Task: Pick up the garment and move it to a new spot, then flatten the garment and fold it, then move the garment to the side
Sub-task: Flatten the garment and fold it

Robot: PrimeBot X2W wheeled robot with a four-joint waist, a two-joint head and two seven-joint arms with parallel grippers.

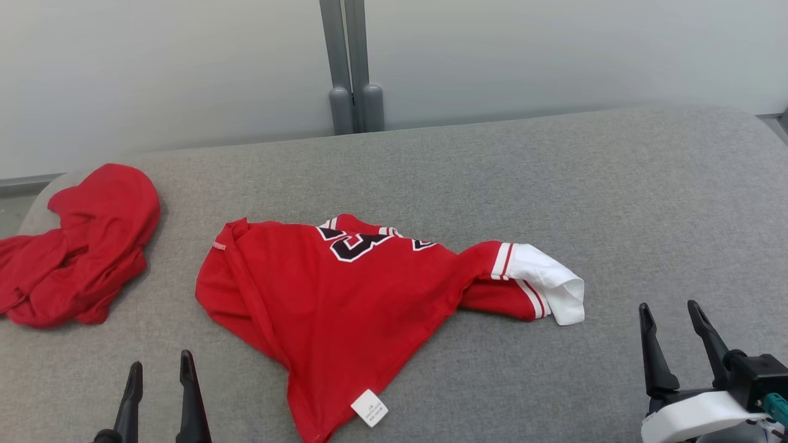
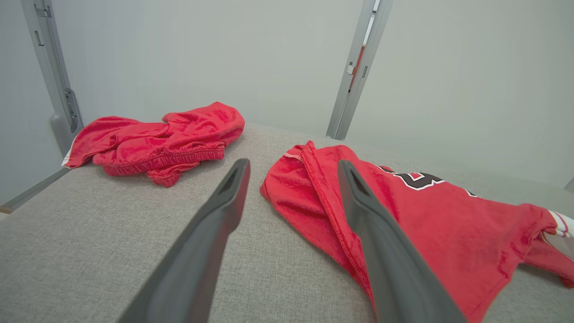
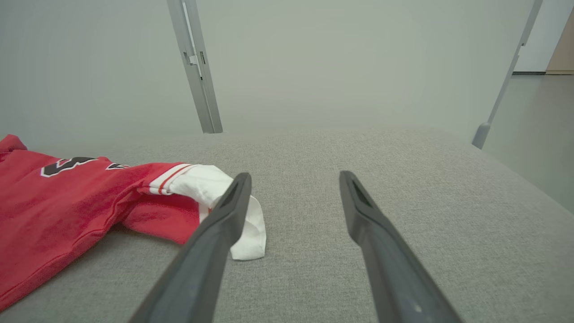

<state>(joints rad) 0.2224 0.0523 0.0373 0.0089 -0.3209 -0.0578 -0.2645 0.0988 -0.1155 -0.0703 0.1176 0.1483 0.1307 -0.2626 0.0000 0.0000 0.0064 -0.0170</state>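
Though lying near the middle of the grey padded surface point(image 1: 554, 184), not yet flat: red jersey point(image 1: 345, 301) rumpled, number side up, one sleeve folded back on itself at the right. Well apart at the far left, a second red heap point(image 1: 80, 246), best left alone. Low at the near left, left gripper point(image 1: 160, 360) released, fingers parted, nothing between them, close by the jersey's left edge. Low at the near right, right gripper point(image 1: 668, 304) likewise released and empty, near the white sleeve cuff point(image 1: 548, 280) without touching. For flattening, probably wise to pinch a single layer at opposite edges, lift only slightly, draw outward evenly, and free the doubled sleeve first. Worth using the small white label point(image 1: 369, 407) at the nearest corner as a mark for the bottom edge.
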